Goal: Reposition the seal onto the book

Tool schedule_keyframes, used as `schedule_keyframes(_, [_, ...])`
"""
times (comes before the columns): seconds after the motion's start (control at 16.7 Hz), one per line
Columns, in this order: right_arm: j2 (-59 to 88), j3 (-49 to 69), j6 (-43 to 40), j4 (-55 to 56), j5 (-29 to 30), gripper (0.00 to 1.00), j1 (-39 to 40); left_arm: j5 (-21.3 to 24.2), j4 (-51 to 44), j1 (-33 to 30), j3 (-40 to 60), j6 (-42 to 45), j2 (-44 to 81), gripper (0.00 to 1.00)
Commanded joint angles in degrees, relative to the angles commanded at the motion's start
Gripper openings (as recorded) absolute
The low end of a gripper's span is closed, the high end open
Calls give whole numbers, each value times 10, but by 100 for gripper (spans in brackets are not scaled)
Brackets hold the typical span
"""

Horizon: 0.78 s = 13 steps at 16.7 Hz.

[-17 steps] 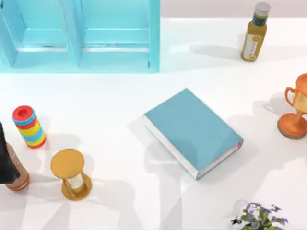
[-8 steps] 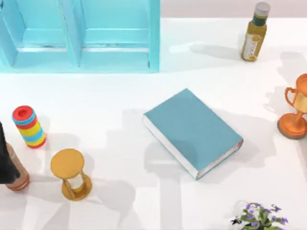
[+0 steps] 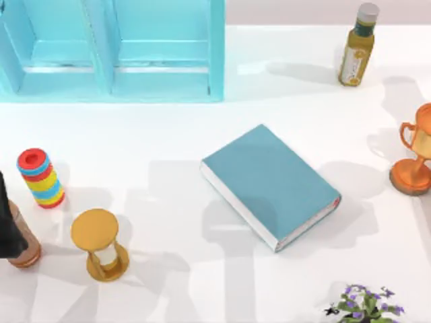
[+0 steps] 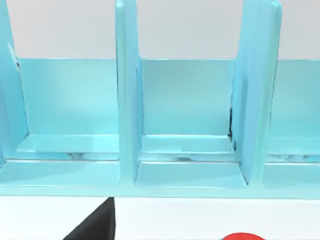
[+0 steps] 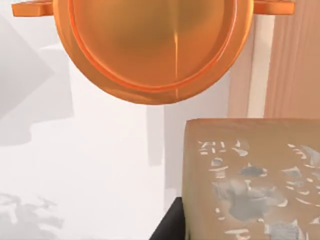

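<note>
- L arm (image 3: 5, 225) parked at far left edge of desk (image 3: 161, 141), just beside reddish-brown cylinder (image 3: 25, 250); its wrist cam faces the turquoise shelf unit (image 3: 114, 50); left end effector (image 4: 97, 226) shows as a dark sliver, wide or narrow can't be told; looks idle, out of the way.
- Striped ring stack (image 3: 40, 178) and golden hourglass (image 3: 101, 243) stand near it, well apart from the book, so no clutter on that side of the drop zone.
- The book (image 3: 269, 185) lies flat mid-desk, turned at an angle, cover up and bare; broad level top = easy landing spot, nothing on it yet.
- Bottle (image 3: 357, 46) at back right, plant (image 3: 363, 306) at front, both apart from the book.
- Orange trophy (image 3: 414, 158) at right edge; right wrist cam looks straight down into its cup (image 5: 152, 45).
- Right end effector (image 5: 172, 226): dark finger pressed to the side of the seal (image 5: 255, 180), block close under the cam and above the trophy, so I judge it gripped and lifted, carried high to clear the cup.
- Seal thus off to the right of the book, not over it; next = travel left, then lower upright onto the cover; risk: clipping the trophy.
</note>
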Motion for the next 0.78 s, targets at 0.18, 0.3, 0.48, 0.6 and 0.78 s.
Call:
schedule_keyframes(0.18, [14, 30, 38, 10, 16, 0, 34, 0, 0, 0, 0, 0, 0, 100])
schedule_keyframes(0.3, [34, 66, 86, 21, 31, 0, 81, 0, 0, 0, 0, 0, 0, 100])
schedule_keyframes(0.48, [82, 125, 171, 38, 45, 0, 174, 0, 0, 0, 0, 0, 0, 100])
schedule_keyframes(0.6, [127, 158, 226, 49, 45, 0, 237, 0, 0, 0, 0, 0, 0, 100])
schedule_keyframes(0.78, [202, 188, 294, 62, 29, 0, 310, 0, 0, 0, 0, 0, 0, 100])
